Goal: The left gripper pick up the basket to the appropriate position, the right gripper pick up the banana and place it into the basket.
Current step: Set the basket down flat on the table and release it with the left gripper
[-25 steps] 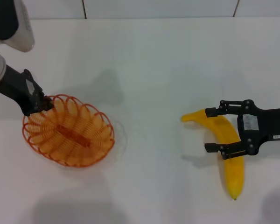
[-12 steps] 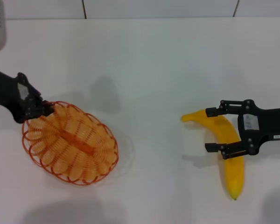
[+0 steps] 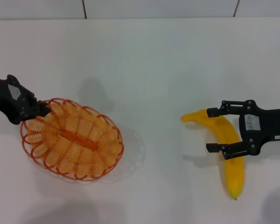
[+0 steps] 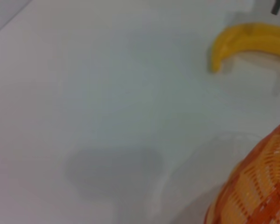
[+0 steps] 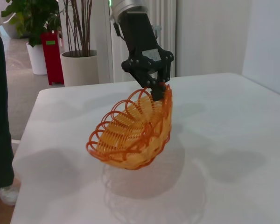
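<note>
Bright, even overhead light is washing the white desk [image 3: 154, 56]. Soft grey shadows are pooling at 12 o'clock and 6 o'clock of the basket [image 3: 72, 139]. Left wrist view is blurring heavily; head view is staying sharp, glare-free.

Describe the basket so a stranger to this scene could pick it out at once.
On the white table, look to the robot's left side, where the left gripper is shut on a rim. That is the basket: oval, orange wicker, scalloped loops, held tilted off the surface. The only other item, the yellow banana, lies by the right gripper.
</note>
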You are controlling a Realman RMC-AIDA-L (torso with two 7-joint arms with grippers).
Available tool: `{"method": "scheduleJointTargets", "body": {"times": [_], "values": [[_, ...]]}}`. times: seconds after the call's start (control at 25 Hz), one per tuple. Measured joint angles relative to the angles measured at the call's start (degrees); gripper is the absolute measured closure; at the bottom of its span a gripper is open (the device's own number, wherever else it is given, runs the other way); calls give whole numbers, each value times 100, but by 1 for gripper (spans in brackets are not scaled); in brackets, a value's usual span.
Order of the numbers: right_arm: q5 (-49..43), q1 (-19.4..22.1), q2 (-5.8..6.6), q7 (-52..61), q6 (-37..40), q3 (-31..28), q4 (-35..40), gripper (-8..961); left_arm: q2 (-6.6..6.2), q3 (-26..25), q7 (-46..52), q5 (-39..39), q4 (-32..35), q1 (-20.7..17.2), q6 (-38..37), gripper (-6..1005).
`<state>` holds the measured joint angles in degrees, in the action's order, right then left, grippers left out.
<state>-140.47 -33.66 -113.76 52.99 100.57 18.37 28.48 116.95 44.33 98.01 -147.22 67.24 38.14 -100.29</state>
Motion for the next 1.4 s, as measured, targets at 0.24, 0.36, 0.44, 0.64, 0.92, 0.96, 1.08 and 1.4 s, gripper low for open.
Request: {"method": "scheduleJointTargets", "body": {"times": [0.24, 0.36, 0.44, 0.64, 0.92, 0.96, 1.08, 1.4], "values": [[3, -19, 4, 0, -10, 0, 0, 59, 5, -44, 734, 92, -72, -5, 192, 933], [2, -28, -1, 0, -11, 0, 0, 59, 7, -53, 1066, 165, -192, 23, 230, 933], [3, -38, -10, 0, -12, 0, 0, 60, 7, -53, 1265, 220, -273, 42, 255, 933], [2, -51, -14, 0, -12, 0, 0, 60, -10, -57, 1587, 316, -667, 189, 285, 934], [2, -58, -24, 0, -11, 0, 0, 60, -33, -23, 1898, 223, -1618, 605, 818, 934], [2, -60, -25, 0, -10, 0, 0, 60, -38, -23, 1909, 196, -1733, 652, 891, 934], [8, -69, -25, 0, 3, 0, 0, 59, -46, -25, 1932, 74, -2182, 849, 1192, 934], [19, -116, -34, 0, -8, 0, 0, 59, -30, -25, 2027, -101, -3152, 1336, 1689, 935]]}}
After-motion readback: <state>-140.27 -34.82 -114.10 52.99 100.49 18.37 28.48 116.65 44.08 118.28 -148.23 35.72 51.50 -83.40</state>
